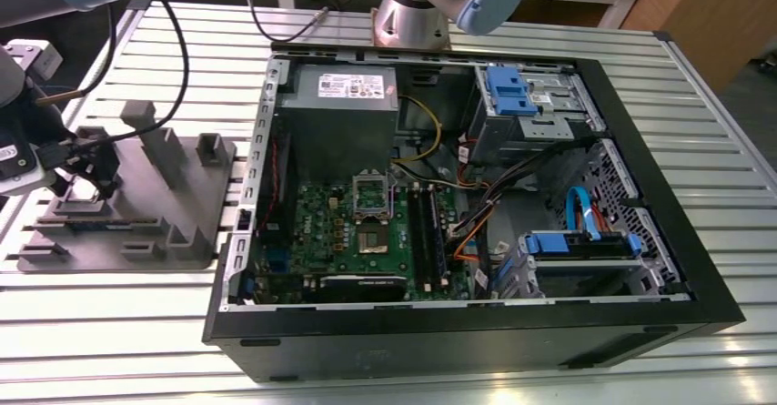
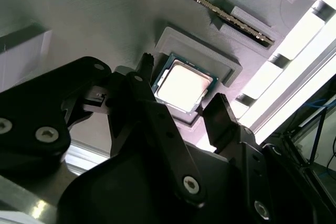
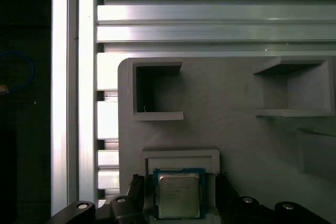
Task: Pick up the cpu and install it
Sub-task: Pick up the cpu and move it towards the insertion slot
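Found the hand [image 1: 80, 176] at the exterior view's left, low over the grey tray [image 1: 200, 196]. Saw in both wrist views its two dark fingers [image 3: 136, 192] spread apart, one on either side of the cpu [image 3: 178, 195], closed on nothing. Saw that neither pad touched the chip's edge. Found the cpu lying flat, metal top up, in a shallow raised pocket of the tray. Judged the pocket meant to keep the chip square and in a known spot, and the straddle meant to give the fingers two opposite edges. Noted other blocks and open pockets on the tray, and a long thin strip [image 2: 220, 11] standing in a slot near the cpu's pocket.

Further right, met the open computer case [image 1: 486, 346] laid on its side, probably to turn the green board [image 1: 364, 259] upward for the arm. Saw the silvery socket frame [image 1: 370, 191] near the board's middle, the big grey box [image 1: 334, 118] beyond it, and blue drive brackets [image 1: 510, 91] further right again.

Noted underneath a ribbed metal worktop [image 1: 729, 168] carrying tray and case alike. Made out at its far edge the arm's base [image 1: 407, 23] and, past that, wood-coloured furniture [image 1: 716, 5].
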